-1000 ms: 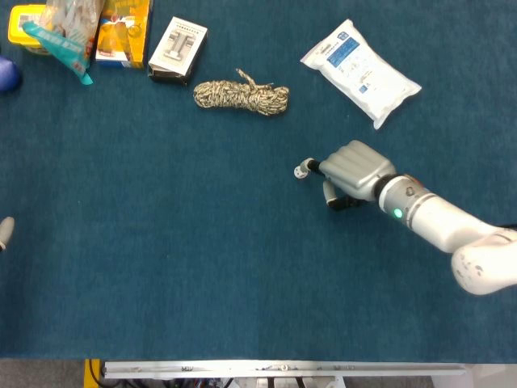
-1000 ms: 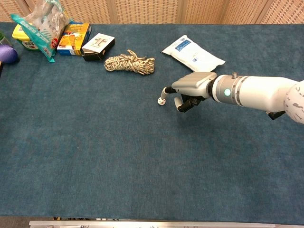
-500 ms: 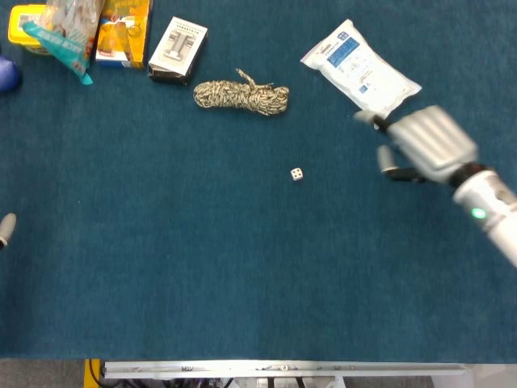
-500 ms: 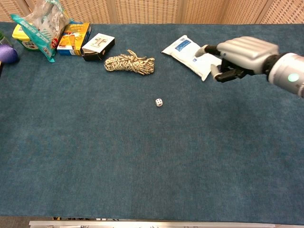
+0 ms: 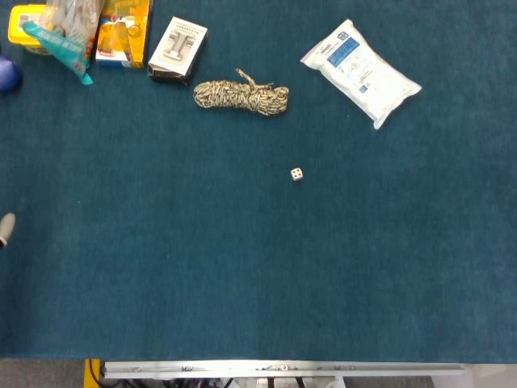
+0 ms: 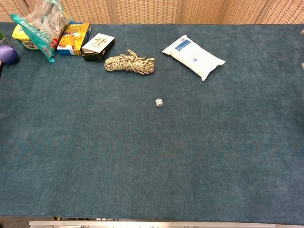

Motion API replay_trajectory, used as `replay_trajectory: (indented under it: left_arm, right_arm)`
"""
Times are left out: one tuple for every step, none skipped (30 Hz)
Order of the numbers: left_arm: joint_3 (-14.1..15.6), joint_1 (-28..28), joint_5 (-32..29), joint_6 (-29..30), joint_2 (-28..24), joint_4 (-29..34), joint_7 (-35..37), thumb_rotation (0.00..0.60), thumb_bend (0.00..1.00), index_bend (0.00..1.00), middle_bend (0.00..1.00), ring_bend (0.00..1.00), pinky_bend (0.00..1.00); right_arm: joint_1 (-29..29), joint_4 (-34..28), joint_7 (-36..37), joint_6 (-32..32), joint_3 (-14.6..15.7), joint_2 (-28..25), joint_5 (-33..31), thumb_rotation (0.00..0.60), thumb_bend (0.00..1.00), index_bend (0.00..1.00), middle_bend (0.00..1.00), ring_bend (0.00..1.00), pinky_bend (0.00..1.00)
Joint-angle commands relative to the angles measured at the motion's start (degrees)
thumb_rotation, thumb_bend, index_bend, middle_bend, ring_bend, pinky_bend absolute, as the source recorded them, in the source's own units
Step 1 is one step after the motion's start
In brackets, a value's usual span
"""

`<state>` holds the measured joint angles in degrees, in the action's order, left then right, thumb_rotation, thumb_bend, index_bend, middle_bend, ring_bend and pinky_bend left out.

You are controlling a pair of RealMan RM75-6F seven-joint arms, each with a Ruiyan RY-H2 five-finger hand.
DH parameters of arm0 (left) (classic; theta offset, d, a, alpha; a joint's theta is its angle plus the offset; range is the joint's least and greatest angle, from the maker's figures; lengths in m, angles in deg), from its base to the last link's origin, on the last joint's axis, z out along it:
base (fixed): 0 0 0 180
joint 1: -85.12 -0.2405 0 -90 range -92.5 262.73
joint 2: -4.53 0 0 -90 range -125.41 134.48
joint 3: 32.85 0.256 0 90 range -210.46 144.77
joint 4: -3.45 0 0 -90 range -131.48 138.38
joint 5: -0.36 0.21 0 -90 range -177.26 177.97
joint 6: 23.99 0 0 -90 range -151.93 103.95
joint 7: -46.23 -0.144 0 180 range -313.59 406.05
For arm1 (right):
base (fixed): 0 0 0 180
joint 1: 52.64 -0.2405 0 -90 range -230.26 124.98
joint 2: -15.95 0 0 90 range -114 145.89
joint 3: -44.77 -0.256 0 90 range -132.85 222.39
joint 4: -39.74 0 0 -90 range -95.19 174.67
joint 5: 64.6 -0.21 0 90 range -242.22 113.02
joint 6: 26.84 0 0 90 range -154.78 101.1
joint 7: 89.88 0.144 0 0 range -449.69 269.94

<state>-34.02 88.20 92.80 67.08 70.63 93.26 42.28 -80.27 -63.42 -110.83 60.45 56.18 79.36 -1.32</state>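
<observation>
Dice (image 5: pixel 296 174) lies alone mid-cloth, near side of rope coil (image 5: pixel 241 96), well apart from white pouch (image 5: pixel 360 72). Left hand (image 5: pixel 5 229): only sliver at left edge, finger state indeterminate. Right hand out of sight. Dice small: any pick needs fine fingertip pinch, straight from above.

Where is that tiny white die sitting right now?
The die lies alone near the middle of the blue table, below and slightly right of the coiled rope, lower left of the white packet.

Our head view looks straight down on the blue tabletop (image 5: pixel 161 267), our chest view slants across it from the front; both share the die (image 5: pixel 297 174).
</observation>
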Motion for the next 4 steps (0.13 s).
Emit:
replay_trajectory:
  left_arm:
    - [0.1, -0.1, 0.1, 0.1, 0.1, 0.2, -0.5, 0.6, 0.27, 0.07, 0.12, 0.08, 0.01]
    - [0.1, -0.1, 0.2, 0.1, 0.1, 0.3, -0.6, 0.6, 0.27, 0.07, 0.12, 0.08, 0.01]
    - [0.2, -0.1, 0.2, 0.1, 0.1, 0.5, -0.7, 0.6, 0.26, 0.07, 0.12, 0.08, 0.01]
    - [0.2, -0.1, 0.3, 0.1, 0.1, 0.6, -0.9, 0.6, 0.26, 0.07, 0.12, 0.08, 0.01]
  right_arm:
    - [4.7, 2.1, 1.9, 4.3, -0.4, -0.1, 3.1, 0.351, 0.33, 0.15, 0.4, 0.38, 0.51]
    - [5.6, 2.3, 2.0, 5.0, -0.5, -0.1, 3.8, 0.35, 0.33, 0.15, 0.4, 0.38, 0.5]
    - [6.6, 2.5, 2.3, 5.6, -0.6, 0.0, 4.7, 0.349, 0.32, 0.15, 0.4, 0.38, 0.5]
    - [7.3, 2.6, 2.6, 6.0, -0.7, 0.0, 5.5, 0.348, 0.32, 0.15, 0.4, 0.38, 0.5]
